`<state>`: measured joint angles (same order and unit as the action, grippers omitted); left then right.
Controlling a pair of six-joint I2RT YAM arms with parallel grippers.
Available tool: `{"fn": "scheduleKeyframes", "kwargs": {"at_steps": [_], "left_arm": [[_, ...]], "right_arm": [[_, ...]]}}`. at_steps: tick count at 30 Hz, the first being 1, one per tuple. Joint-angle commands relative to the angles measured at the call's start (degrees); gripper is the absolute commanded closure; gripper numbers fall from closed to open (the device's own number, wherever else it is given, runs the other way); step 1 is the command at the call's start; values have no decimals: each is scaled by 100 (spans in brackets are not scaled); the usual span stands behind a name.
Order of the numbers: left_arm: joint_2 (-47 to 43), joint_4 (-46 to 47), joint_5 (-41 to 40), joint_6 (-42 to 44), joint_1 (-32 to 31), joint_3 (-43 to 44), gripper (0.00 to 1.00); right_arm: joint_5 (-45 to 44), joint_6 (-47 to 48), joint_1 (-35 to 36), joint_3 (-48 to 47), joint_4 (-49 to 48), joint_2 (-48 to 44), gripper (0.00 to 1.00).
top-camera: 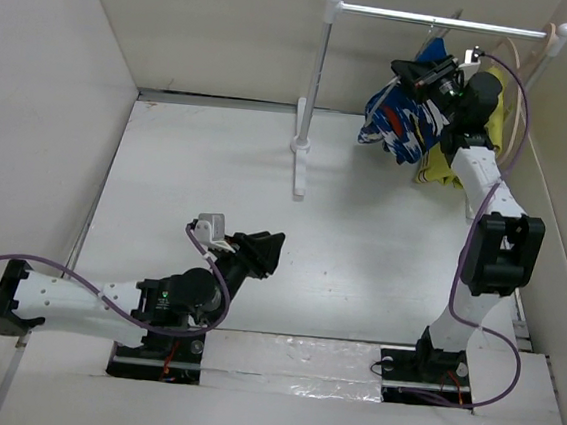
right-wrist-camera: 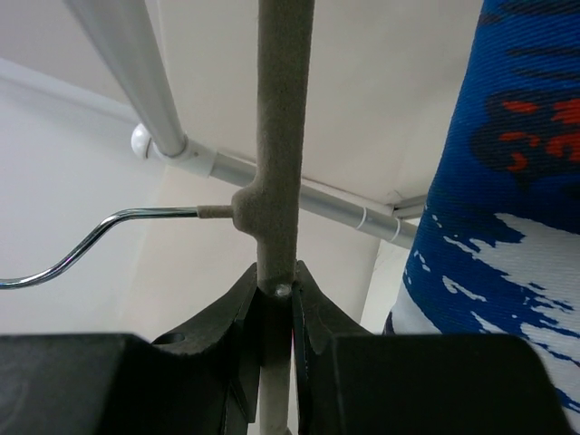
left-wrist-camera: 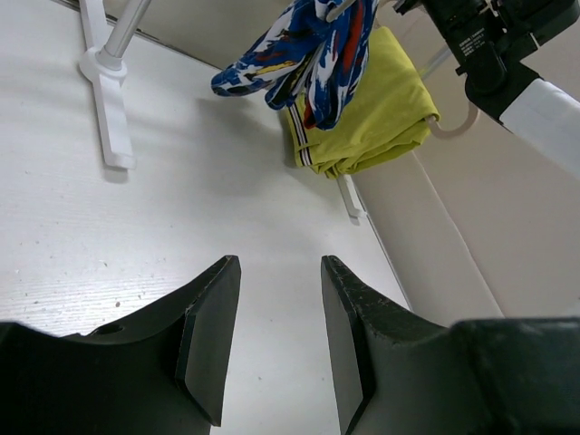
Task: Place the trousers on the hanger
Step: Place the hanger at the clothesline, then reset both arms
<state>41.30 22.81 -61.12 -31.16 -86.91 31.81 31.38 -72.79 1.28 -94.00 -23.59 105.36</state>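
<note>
Grey felted hanger is pinched tight by the right gripper near the rail (trousers hang just beside its fingers); left gripper gapes apart.

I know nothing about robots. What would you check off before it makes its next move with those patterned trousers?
1. Right fingers shut on the hanger: ok.
2. Trousers clear of the table: ok.
3. Trousers seated securely on the hanger: cannot tell.
4. Hanger's hook over the rail: not ok, it looks free.
5. Left fingers open, empty, out of the way: ok.
6. Room beside the yellow garment: cannot tell.
</note>
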Motion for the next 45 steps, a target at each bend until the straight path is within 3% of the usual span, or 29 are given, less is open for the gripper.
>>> {"fn": "scheduleKeyframes", "kwargs": {"at_steps": [1,8,20,22,23,25,26,29,31,33,38,45], "left_arm": [[44,163,-14,-14,17,35,61],[194,102,-49,-48,17,106,61],[309,242,-23,145,17,246,61],[326,294,-5,171,95,220,61],[335,347,152,163,157,203,61],[405,444,555,180,524,229,60],[449,435,1080,189,692,264,60],[721,409,2265,145,1456,439,59],[1053,216,2866,75,1860,719,59],[1266,137,3719,-13,2379,879,59],[1565,347,4625,-268,3039,923,59],[1399,216,4399,-339,3330,774,55]], "right_arm": [[44,2,-276,-760,-1139,-95,100],[176,-139,-523,-1393,-832,424,100],[316,28,-690,-893,-822,591,100],[369,81,-690,-700,-971,468,90],[369,116,-690,-603,-1041,416,77],[352,300,-743,-357,-1042,206,59],[326,379,-743,-278,-1033,117,44],[255,757,-743,108,-902,-305,24],[28,1168,-743,485,-753,-760,23],[-227,1486,-743,802,-489,-1112,0],[-1053,2628,-743,2135,-59,-2299,0],[-1301,3534,-849,4420,-242,-4285,0]]}}
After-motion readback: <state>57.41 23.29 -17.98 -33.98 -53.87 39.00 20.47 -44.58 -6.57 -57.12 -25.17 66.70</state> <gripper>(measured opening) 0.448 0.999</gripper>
